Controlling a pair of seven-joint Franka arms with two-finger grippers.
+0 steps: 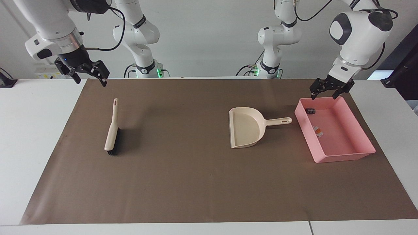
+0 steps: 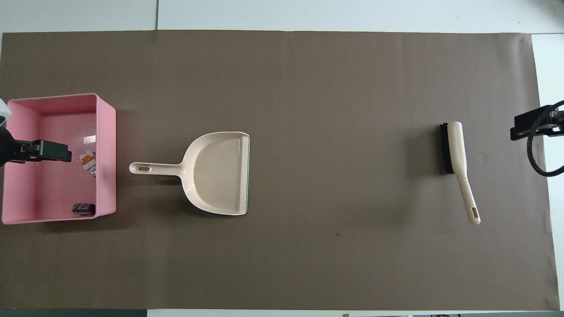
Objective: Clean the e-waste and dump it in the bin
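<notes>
The pink bin (image 1: 343,156) lies at the left arm's end of the brown mat and also shows in the overhead view (image 2: 106,132). Both e-waste bits lie in it: the white one with an orange patch (image 1: 318,131) (image 2: 88,160) and the small black block (image 1: 310,110) (image 2: 83,208), the block nearer to the robots. My left gripper (image 1: 326,93) is open and empty, raised over the bin's rim; one of its fingers (image 2: 53,151) shows in the overhead view. My right gripper (image 1: 91,80) is open and empty, raised over the mat's edge at the right arm's end.
A beige dustpan (image 1: 245,130) (image 2: 216,174) lies on the mat beside the bin, its handle pointing at the bin. A beige brush with black bristles (image 1: 112,130) (image 2: 456,163) lies toward the right arm's end. The brown mat (image 1: 183,182) covers most of the white table.
</notes>
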